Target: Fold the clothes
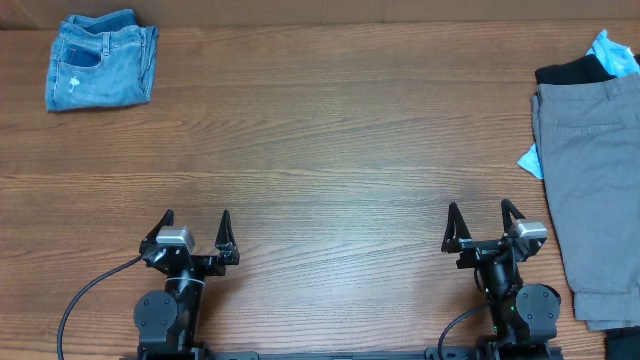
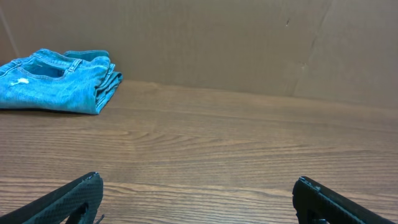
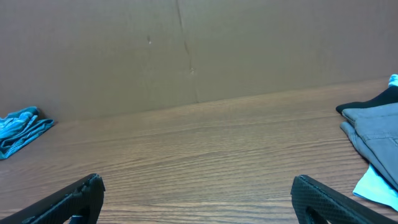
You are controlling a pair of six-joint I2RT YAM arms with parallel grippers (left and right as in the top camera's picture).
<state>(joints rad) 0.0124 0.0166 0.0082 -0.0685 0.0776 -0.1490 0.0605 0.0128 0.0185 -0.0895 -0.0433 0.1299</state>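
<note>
1. Grey shorts (image 1: 595, 190) lie flat along the worktop's (image 1: 330, 130) right edge, long axis far-to-near, just beside the right hand (image 1: 481, 206), on its right; that arm is nearer.
2. Both hands are at the near edge, fingers apart and empty; left hand (image 1: 196, 214) is well apart from the shorts.
3. Black garment (image 1: 570, 70) and blue cloth (image 1: 612, 50) peek out at the far right corner; denim shorts (image 1: 100, 60) sit folded at the far left corner.
4. Nothing blocks the reach.

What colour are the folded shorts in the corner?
The shorts are faded blue; overhead shows best.
</note>
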